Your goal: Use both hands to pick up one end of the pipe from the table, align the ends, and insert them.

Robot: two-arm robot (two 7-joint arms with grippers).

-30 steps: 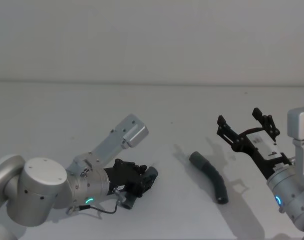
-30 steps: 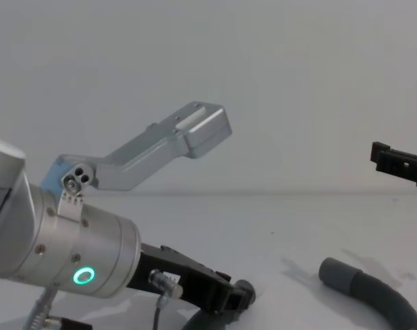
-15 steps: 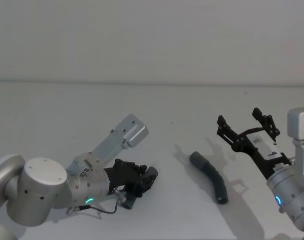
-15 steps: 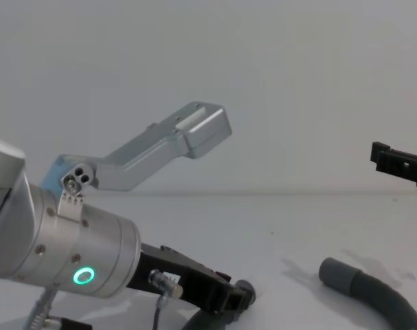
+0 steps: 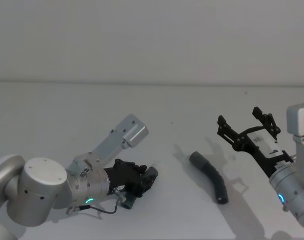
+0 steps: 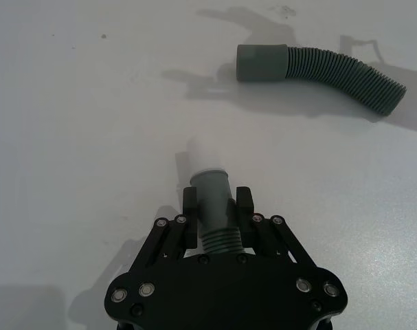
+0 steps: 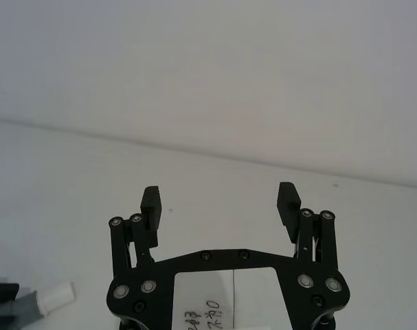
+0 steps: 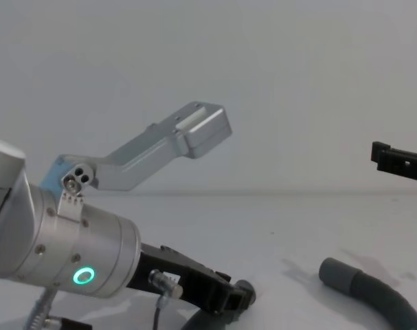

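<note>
The pipe (image 5: 212, 177) is sitting in two sections. The loose section (image 6: 332, 67) is lying curved on the table (image 5: 66, 115), right of centre, with its cuff (image 6: 262, 62) at the end nearer the left gripper (image 6: 216, 206). That gripper is sitting low over the table on the robot's left. It is clamping the other section (image 6: 218, 242) around its own cuff, with the white spigot (image 6: 205, 157) sticking out forward. How much hose is trailing behind it is hard to say, since the gripper body is hiding it. The right gripper (image 7: 222, 201) is hovering above the table to the right of the loose section, jaws spread wide and holding nothing.

The step in hand looks like the right arm's pick-up. It would be doing well by coming down on the ribs just behind the cuff, squarely across the hose, so the cuff is sticking out free and not drooping when lifted. A hold far back on the bendy ribs is likely making alignment harder. The two ends are lying well apart and not in line, so some turning seems needed before pushing in.

The table is showing plain matte white, carrying soft shadows of both arms. Behind it a bare white wall (image 5: 152, 35) is closing off the room.
</note>
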